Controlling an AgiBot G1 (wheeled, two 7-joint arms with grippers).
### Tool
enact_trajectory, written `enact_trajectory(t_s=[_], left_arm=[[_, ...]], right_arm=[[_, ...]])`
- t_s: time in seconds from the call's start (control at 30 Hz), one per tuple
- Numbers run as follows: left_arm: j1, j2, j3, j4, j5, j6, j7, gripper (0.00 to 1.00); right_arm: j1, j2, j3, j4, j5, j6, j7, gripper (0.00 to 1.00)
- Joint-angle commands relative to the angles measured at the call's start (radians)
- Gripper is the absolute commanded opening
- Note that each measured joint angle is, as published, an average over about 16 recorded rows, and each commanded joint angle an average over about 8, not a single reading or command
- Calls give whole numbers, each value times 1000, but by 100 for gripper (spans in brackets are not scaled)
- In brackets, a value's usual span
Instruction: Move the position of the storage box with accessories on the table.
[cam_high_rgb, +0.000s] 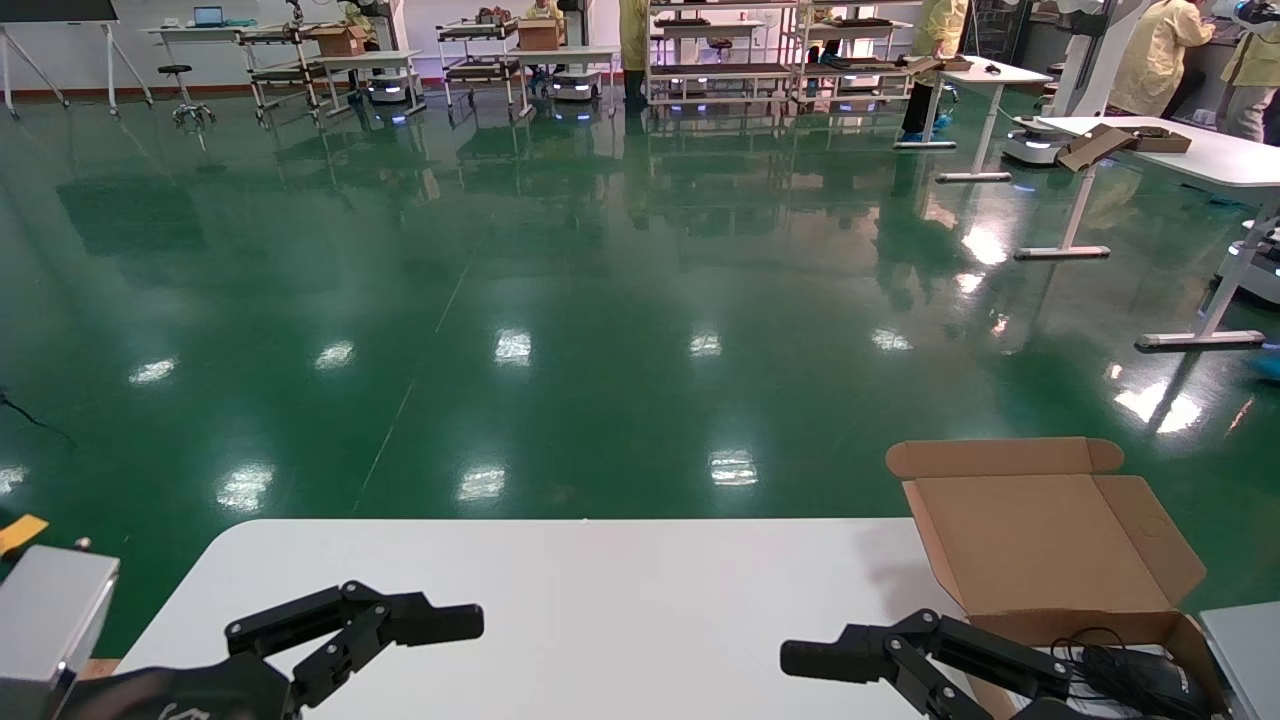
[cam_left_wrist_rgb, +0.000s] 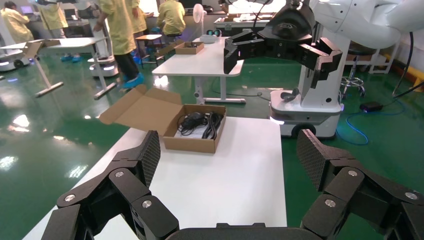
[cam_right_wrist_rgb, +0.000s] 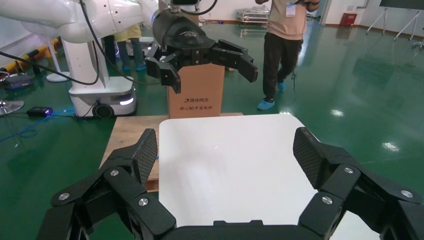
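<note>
Left gripper (cam_left_wrist_rgb: 227, 162) (spread wide) views storage box (cam_left_wrist_rgb: 192, 131) contents.

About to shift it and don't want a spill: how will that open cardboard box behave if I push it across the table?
The box is shallow and holds bundled black cables on a flat white item, so probably light. On the smooth table it should slide rather than tip. The raised lid looks floppy; push the base wall instead.
</note>
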Motion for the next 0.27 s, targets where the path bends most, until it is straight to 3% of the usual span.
enact_trajectory(t_s=[0.03, 0.27], left_arm=[[0, 0, 0, 0, 0, 0, 0, 100], [0, 0, 0, 0, 0, 0, 0, 100]], right_arm=[[0, 0, 0, 0, 0, 0, 0, 100], [0, 0, -1, -1, -1, 1, 0, 100]])
